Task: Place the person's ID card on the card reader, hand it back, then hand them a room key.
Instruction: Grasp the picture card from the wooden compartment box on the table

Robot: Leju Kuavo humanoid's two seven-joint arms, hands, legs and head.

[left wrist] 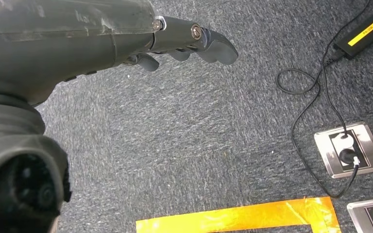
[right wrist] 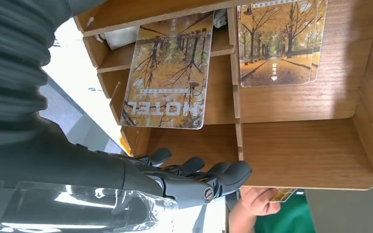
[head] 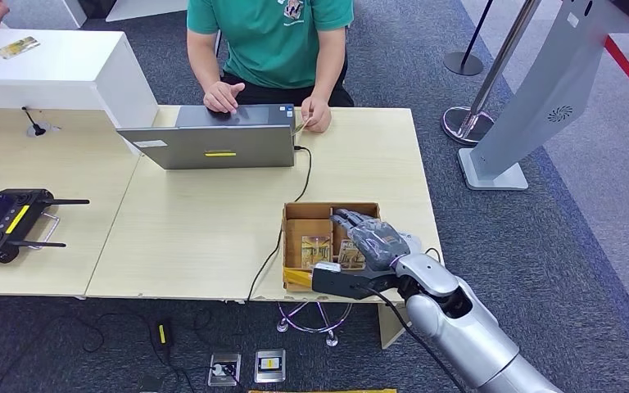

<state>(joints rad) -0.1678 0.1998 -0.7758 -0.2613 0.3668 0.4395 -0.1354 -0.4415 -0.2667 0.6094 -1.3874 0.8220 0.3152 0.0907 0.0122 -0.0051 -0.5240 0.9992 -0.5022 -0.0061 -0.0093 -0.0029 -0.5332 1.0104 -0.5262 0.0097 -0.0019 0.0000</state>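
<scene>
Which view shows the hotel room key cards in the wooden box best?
The right wrist view: the hotel key cards appear close up, print legible, in the wooden box. The head view shows them small beside the right hand; the left wrist view shows carpet.

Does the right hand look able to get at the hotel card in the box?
Probably yes. The right hand hovers over the open-topped box, fingers apart and holding nothing, with the hotel card leaning uncovered just beyond them.

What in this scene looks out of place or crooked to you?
Little stands out. In the wooden box, the hotel key card leans tilted across a divider instead of lying flat. The right robot hand hovers over that box, holding nothing.
</scene>
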